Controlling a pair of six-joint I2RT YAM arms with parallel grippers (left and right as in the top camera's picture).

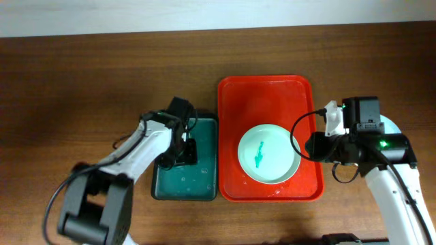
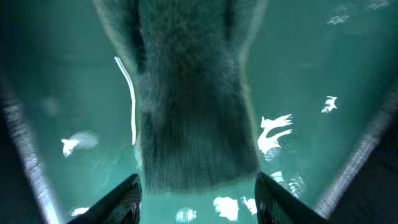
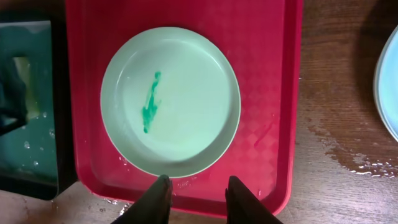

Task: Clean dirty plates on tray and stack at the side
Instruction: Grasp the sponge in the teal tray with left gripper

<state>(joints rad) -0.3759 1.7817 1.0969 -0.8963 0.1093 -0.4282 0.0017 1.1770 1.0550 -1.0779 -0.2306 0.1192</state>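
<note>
One pale mint plate (image 1: 279, 163) lies in the lower half of the red tray (image 1: 266, 92), a teal smear (image 1: 259, 154) in its middle. In the right wrist view the same plate (image 3: 186, 106) takes up only part of the tray (image 3: 267, 62). My right gripper (image 3: 198, 186) is open over the tray's near rim, just short of the plate's edge, with nothing between its fingers; from overhead it (image 1: 308, 146) sits at the tray's right side. My left gripper (image 1: 178, 153) is down in the green basin, open, its fingers flanking the near end of a dark sponge (image 2: 193, 112).
The dark green basin (image 1: 204, 184) stands just left of the tray, with water on its floor (image 2: 311, 62). Another pale plate (image 3: 388, 81) rests on the wooden table right of the tray, mostly hidden under my right arm (image 1: 392, 124). The wood beside it is wet.
</note>
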